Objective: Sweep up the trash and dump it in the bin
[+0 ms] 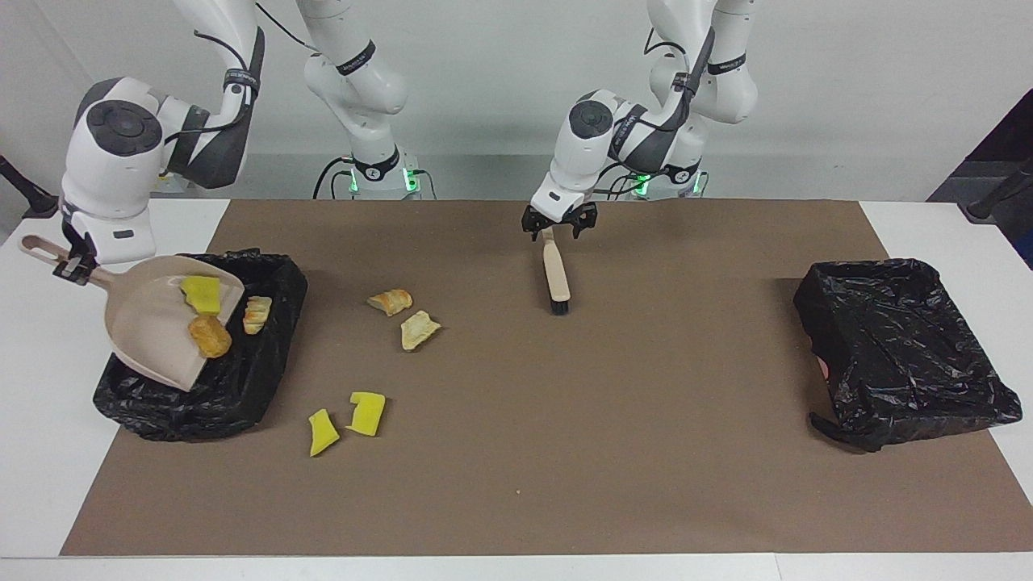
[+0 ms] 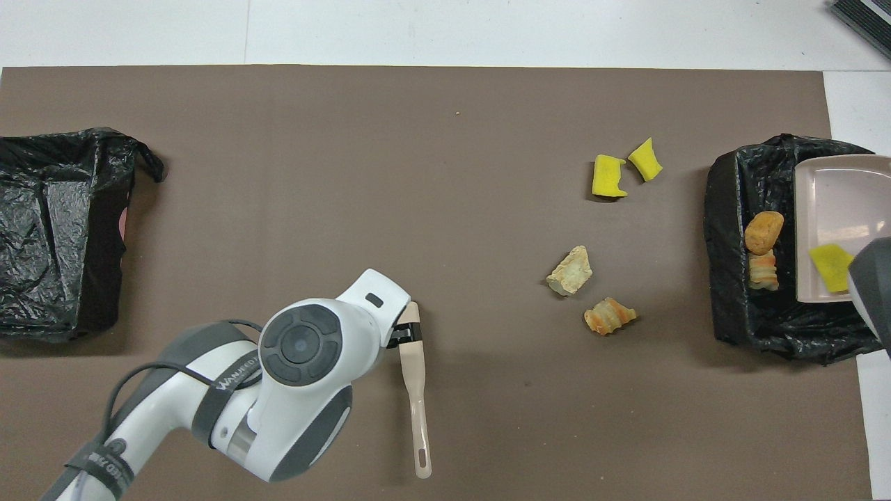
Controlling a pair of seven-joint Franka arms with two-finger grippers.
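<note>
Four scraps [image 1: 367, 355] are left on the brown mat [image 1: 565, 468]; three are tipped from the dustpan [image 1: 153, 331], gripped tight by the right gripper [image 1: 69, 270], into the black-lined bin [image 1: 242, 395]. Wide-spread fingers are shown on the left gripper [image 1: 558, 227] over the brush [image 1: 555, 274], nothing being held.
</note>
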